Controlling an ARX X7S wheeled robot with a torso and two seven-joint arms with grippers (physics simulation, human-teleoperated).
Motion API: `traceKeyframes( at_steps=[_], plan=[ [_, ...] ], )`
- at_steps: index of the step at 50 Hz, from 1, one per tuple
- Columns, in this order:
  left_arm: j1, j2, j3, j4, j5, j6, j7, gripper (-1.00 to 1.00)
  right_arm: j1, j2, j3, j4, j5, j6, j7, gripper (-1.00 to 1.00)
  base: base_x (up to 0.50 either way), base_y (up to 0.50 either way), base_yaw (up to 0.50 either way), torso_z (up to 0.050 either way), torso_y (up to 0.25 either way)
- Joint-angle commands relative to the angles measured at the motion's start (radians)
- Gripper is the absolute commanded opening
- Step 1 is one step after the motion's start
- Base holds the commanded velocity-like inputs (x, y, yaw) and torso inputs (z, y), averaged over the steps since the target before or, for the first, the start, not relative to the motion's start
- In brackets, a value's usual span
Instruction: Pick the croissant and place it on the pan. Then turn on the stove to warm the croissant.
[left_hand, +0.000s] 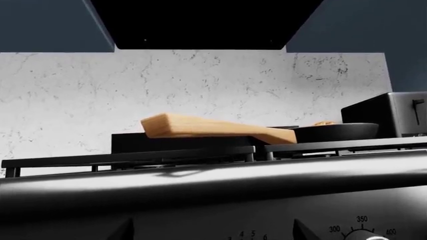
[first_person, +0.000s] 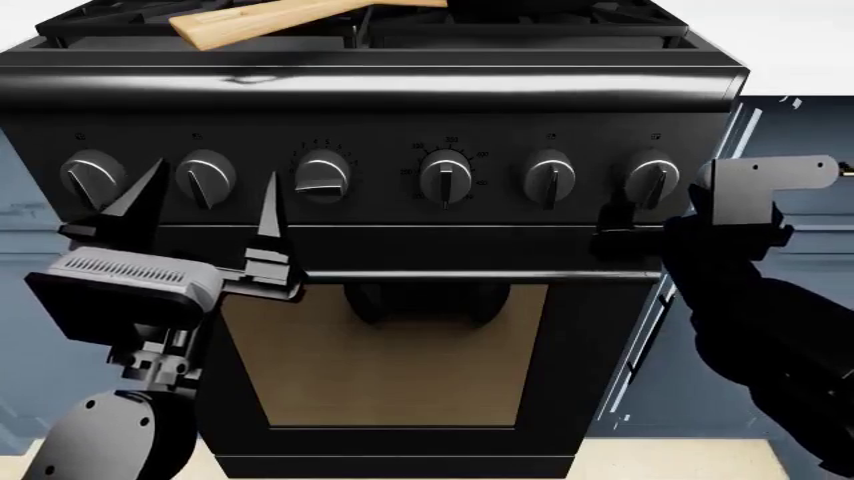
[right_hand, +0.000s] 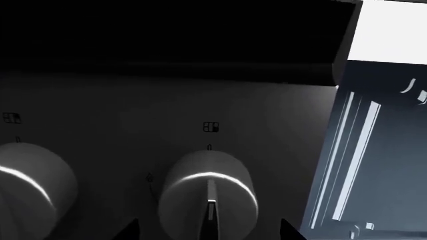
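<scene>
The black stove fills the head view, with six knobs along its front. The pan sits on the grates, its wooden handle pointing out; the handle also shows in the head view. A thin golden sliver of the croissant shows above the pan's rim. My left gripper is open and empty in front of the second knob from the left, apart from it. My right gripper is open at the rightmost knob, a jaw on either side; contact cannot be told.
A black toaster stands beyond the pan against the marble backsplash. A dark hood hangs over the stove. The tan oven window is below the knobs. Blue cabinet fronts flank the stove.
</scene>
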Motion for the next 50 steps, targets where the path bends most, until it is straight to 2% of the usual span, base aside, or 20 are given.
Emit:
traceKeyframes(
  at_steps=[1, 45, 46, 50],
  plan=[
    [-0.001, -0.001, 0.003, -0.004, -0.001, 0.002, -0.001, 1.0, -0.001, -0.005, 0.001, 0.009, -0.001, -0.001, -0.003, 1.0, 0.0, 0.0, 0.0, 0.0, 0.0],
    [-0.003, -0.007, 0.012, -0.014, -0.008, 0.01, -0.005, 1.0, -0.013, 0.005, 0.007, -0.029, -0.003, 0.007, 0.024, 1.0, 0.0, 0.0, 0.0, 0.0, 0.0],
    [-0.004, -0.007, 0.013, -0.016, -0.008, 0.01, -0.005, 1.0, -0.014, 0.006, 0.007, -0.028, -0.003, 0.005, 0.022, -1.0, 0.0, 0.0, 0.0, 0.0, 0.0],
    [-0.005, -0.007, 0.014, -0.019, -0.008, 0.011, -0.005, 1.0, -0.014, 0.005, 0.006, -0.028, -0.005, 0.006, 0.019, -1.0, 0.0, 0.0, 0.0, 0.0, 0.0]
  ],
)
